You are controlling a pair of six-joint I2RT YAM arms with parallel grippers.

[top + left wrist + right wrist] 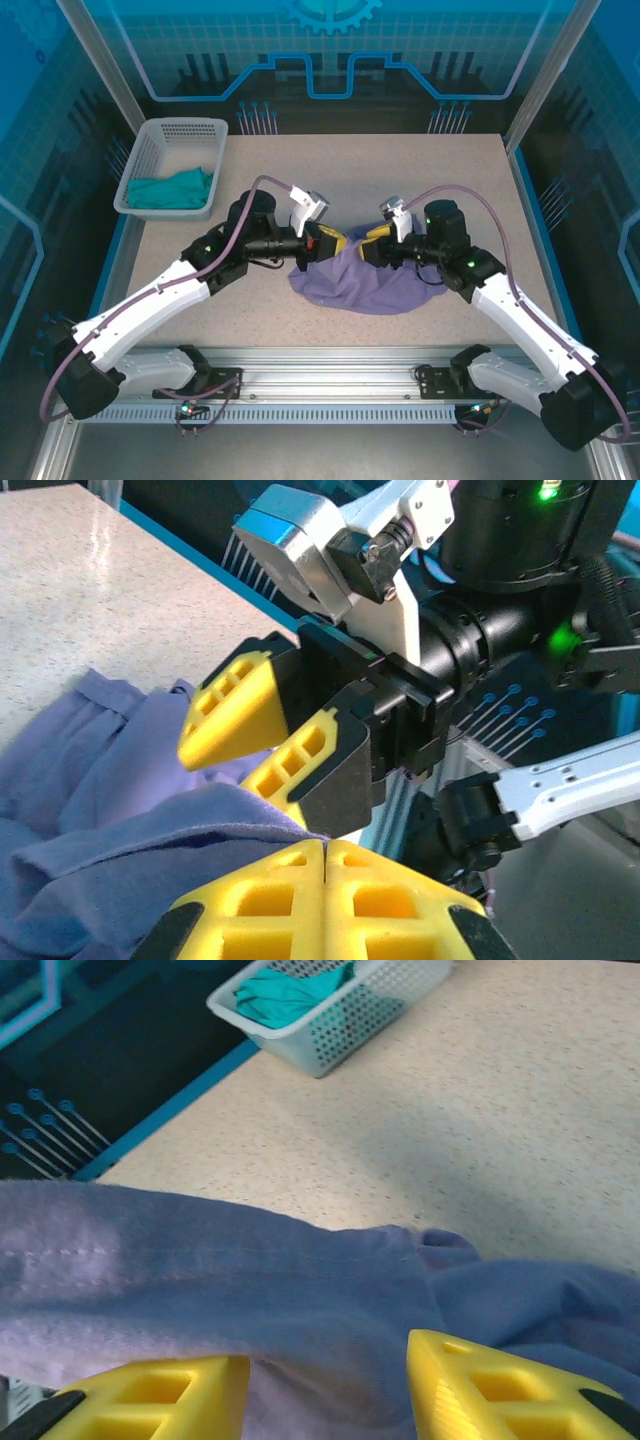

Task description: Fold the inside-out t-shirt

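The t-shirt turns only plain lavender cloth to the cameras; the one mark on it is a line of stitching along a hem, seen from the right wrist. It lies bunched on the table, to the right of the basket and nearer the arms than it, well apart from it. The edge of the cloth farthest from the arms is drawn up to where the two pincers meet tip to tip. The left pincer comes at that edge from the basket's side and the right pincer from the side away from the basket. From the left wrist, the left pincer has its yellow fingers pressed flat together with no gap, and a fold of the t-shirt runs into their tips, so it has hold of the cloth. The same view faces the right pincer head on, its two yellow fingers spread with a clear gap between them. From the right wrist, the right pincer stands parted, about half wide, with the hemmed band of the t-shirt lying across the space between the fingers, loose rather than squeezed. That view also takes in the basket far beyond the cloth, with a teal garment crumpled inside it. The overhead camera gives the whole heap and both arms at once.
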